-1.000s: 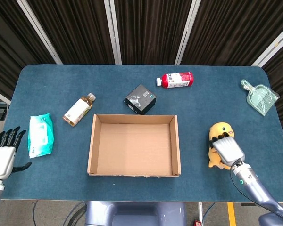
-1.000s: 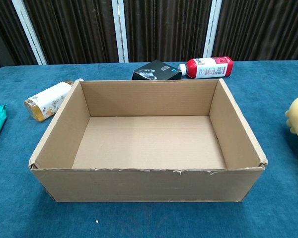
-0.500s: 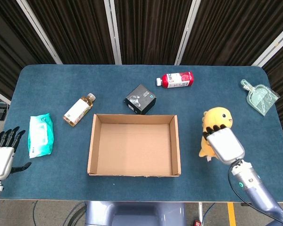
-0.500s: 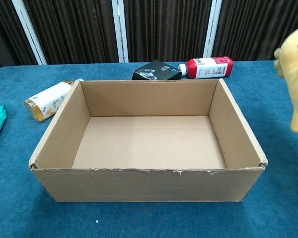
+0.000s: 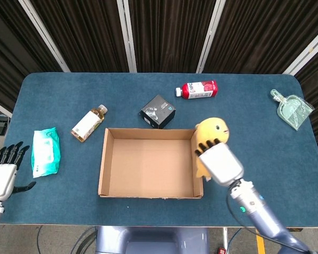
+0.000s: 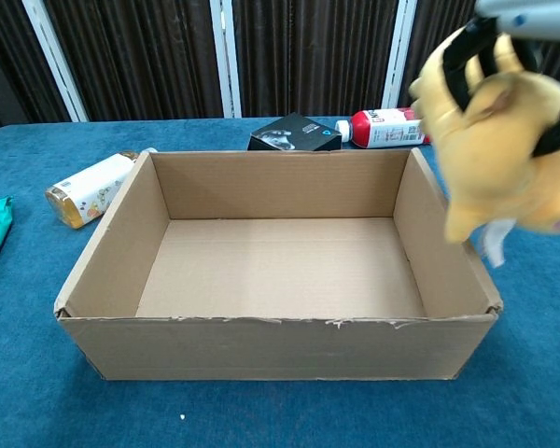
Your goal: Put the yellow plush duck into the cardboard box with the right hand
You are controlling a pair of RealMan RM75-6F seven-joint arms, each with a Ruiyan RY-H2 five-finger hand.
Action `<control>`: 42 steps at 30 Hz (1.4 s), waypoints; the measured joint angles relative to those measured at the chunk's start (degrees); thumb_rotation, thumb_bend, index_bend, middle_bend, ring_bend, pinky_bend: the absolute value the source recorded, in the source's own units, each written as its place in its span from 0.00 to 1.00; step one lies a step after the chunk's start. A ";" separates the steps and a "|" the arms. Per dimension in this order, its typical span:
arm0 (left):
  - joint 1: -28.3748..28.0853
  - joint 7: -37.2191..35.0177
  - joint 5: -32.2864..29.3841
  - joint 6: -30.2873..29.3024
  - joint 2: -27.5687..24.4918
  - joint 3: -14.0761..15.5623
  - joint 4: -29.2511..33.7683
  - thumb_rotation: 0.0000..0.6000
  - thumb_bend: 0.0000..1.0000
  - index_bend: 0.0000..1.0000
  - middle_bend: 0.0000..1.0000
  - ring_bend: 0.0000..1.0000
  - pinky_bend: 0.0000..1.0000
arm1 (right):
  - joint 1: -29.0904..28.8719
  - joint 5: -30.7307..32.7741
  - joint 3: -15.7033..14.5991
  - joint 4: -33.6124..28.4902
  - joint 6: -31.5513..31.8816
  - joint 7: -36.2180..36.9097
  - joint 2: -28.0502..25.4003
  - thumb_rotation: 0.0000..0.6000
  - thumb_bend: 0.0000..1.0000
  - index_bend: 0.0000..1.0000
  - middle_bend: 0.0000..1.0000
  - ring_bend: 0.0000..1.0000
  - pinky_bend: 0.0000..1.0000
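Head view: right hand [image 5: 219,163] wrapped around the yellow plush duck [image 5: 211,132], dark fingers [image 5: 209,145] curled over its body, held aloft right above the right wall of the cardboard box [image 5: 150,192]. Chest view: duck [image 6: 490,154] hanging clear of the rim, off the table, beside and over the box [image 6: 280,345] wall. Carry step, about midway, judging by the empty box floor. Next: a short shift leftward to centre over the opening, then down, then fingers opened. Left hand [image 5: 3,174] idle at the table's near-left edge, fingers straight and parted, holding nothing.
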State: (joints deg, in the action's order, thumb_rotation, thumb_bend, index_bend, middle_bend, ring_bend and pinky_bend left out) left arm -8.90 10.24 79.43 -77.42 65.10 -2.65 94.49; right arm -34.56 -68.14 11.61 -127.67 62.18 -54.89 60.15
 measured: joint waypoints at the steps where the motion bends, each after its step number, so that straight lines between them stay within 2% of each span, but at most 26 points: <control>1: -0.03 -0.13 0.16 0.08 -0.05 0.11 -0.02 1.00 0.09 0.08 0.00 0.00 0.00 | -0.51 0.86 -0.22 -0.56 0.13 -1.33 1.23 1.00 0.50 0.63 0.50 0.44 0.54; 6: 0.04 -1.22 1.23 -0.02 -0.52 0.62 -0.06 1.00 0.09 0.09 0.00 0.00 0.00 | -3.52 5.63 -1.52 -2.68 1.90 -8.95 8.37 1.00 0.50 0.62 0.48 0.44 0.54; 8: 0.22 -1.56 1.68 -0.55 -0.68 0.72 -0.08 1.00 0.09 0.09 0.00 0.00 0.00 | -5.07 8.04 -1.82 -2.86 2.99 -11.92 11.64 1.00 0.49 0.56 0.42 0.40 0.51; 10: 0.37 -2.06 1.94 -0.87 -0.87 0.81 -0.16 1.00 0.09 0.09 0.00 0.00 0.00 | -6.36 10.12 -2.02 -2.67 3.88 -13.86 14.46 1.00 0.41 0.38 0.27 0.29 0.43; 12: 0.40 -2.47 1.76 -0.71 -1.06 0.80 -0.33 1.00 0.09 0.09 0.00 0.00 0.00 | -7.63 12.87 -2.19 -1.94 4.68 -15.03 17.25 1.00 0.23 0.10 0.07 0.10 0.30; 14: 0.39 -2.69 1.21 -0.49 -1.16 0.69 -0.46 1.00 0.08 0.09 0.00 0.00 0.00 | -8.73 16.05 -2.21 -1.11 5.17 -15.37 19.13 1.00 0.09 0.00 0.00 0.01 0.21; 16: 0.39 -2.91 0.68 -0.31 -1.23 0.52 -0.72 1.00 0.08 0.09 0.00 0.00 0.00 | -9.63 18.76 -2.07 -0.67 5.53 -15.13 20.06 1.00 0.01 0.00 0.00 0.00 0.14; 18: 0.37 -3.19 0.56 -0.04 -1.31 0.55 -0.84 1.00 0.08 0.09 0.00 0.00 0.00 | -10.55 20.79 -1.89 -0.52 6.36 -14.68 20.32 1.00 0.00 0.00 0.00 0.00 0.09; 21: 0.34 -3.47 0.75 0.27 -1.44 0.81 -0.89 1.00 0.07 0.09 0.00 0.00 0.00 | -10.64 20.07 -1.98 -1.20 8.63 -14.55 19.76 1.00 0.00 0.00 0.00 0.00 0.07; 28: 0.68 -4.00 2.13 -0.68 -1.80 1.26 -0.38 1.00 0.07 0.08 0.00 0.00 0.00 | -8.61 12.94 -4.44 -6.77 16.04 -15.64 15.73 1.00 0.00 0.00 0.00 0.00 0.01; 33: 1.19 -4.56 3.57 -2.13 -2.02 1.58 -0.19 1.00 0.07 0.05 0.00 0.00 0.00 | -3.52 2.65 -8.45 -7.15 21.62 -14.08 11.09 1.00 0.00 0.00 0.00 0.00 0.00; 38: 1.65 -5.44 6.28 -4.54 -1.48 1.77 -0.72 1.00 0.07 0.01 0.00 0.00 0.00 | 6.44 -9.74 -13.82 -5.40 30.77 -4.01 2.85 1.00 0.00 0.00 0.00 0.00 0.00; 40: 1.94 -5.62 7.76 -5.96 -1.15 1.91 -1.01 1.00 0.07 0.00 0.00 0.00 0.00 | 9.32 -11.29 -14.77 -2.24 33.54 1.91 1.62 1.00 0.00 0.00 0.00 0.00 0.00; 42: 2.26 -5.47 9.06 -7.30 -0.86 2.08 -1.14 1.00 0.07 0.00 0.00 0.00 0.00 | 12.63 -11.73 -15.53 3.59 36.35 9.75 1.52 1.00 0.00 0.00 0.00 0.00 0.00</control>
State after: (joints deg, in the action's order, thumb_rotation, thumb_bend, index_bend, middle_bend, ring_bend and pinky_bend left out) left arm -6.64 4.77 88.50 -84.72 64.24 -0.57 93.36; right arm -21.93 -79.87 -3.92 -124.08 98.53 -45.14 61.67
